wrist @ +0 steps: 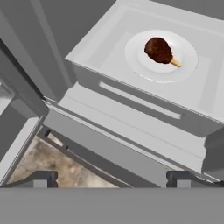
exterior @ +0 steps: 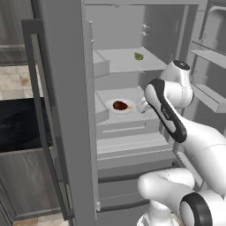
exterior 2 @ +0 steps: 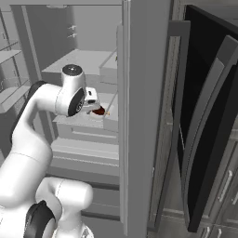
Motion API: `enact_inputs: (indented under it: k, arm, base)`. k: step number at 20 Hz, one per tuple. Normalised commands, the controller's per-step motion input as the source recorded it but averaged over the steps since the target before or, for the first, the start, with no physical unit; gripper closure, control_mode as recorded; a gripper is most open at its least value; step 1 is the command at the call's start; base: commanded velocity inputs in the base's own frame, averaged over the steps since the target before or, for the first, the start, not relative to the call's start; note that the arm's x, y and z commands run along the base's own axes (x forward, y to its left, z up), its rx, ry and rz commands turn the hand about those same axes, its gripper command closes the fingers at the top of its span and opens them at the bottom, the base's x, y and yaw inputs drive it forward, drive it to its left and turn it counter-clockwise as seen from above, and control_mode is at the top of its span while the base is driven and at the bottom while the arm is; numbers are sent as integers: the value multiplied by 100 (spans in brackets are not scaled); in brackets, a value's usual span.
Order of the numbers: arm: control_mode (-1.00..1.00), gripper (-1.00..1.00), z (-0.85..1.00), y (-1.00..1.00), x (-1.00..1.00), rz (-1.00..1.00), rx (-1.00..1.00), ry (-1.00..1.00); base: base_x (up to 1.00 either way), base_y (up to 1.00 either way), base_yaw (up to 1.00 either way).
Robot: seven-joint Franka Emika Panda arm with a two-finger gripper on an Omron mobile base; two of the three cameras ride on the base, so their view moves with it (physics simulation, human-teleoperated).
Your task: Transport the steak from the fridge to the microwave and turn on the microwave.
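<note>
The fridge [exterior: 66, 110] stands open. On its middle shelf a white plate [wrist: 186, 61] carries the steak [wrist: 158, 49], a reddish-brown lump with an orange tip, also visible as the steak [exterior: 120, 105] and the steak [exterior 2: 99, 111]. My gripper [wrist: 111, 179] is open, its fingertips [wrist: 41, 179] wide apart and nothing between them. It hovers in front of the shelf's edge, short of the steak and not touching it. In the right base view the gripper [exterior 2: 94, 107] sits just left of the meat. A black surface left of the fridge is a countertop.
A small green item [exterior: 138, 56] lies on the upper shelf. Drawers [exterior: 128, 128] sit below the plate's shelf. Door racks [exterior: 207, 95] flank the opening on the right. Tall black panels [exterior 2: 204, 121] stand right of the fridge door [exterior 2: 139, 116]. My own arm [exterior: 167, 110] crosses the opening.
</note>
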Motion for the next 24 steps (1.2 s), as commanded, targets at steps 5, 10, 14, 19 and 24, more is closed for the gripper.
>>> enact_inputs:
  k: [5,10,14,19,24]
  arm:
    - [-100,-100,-31,6,40,12,-4,0]
    - [-100,-100,-29,0,42,10,-3,0]
    - [-100,-100,-27,0,44,10,-1,0]
    - [-100,-100,-20,0,43,10,0,-1]
    - [-100,-100,-12,0,43,8,0,-2]
  base:
    - [0,0,0]
    - [0,0,0]
    - [0,0,0]
    - [0,0,0]
    - [0,0,0]
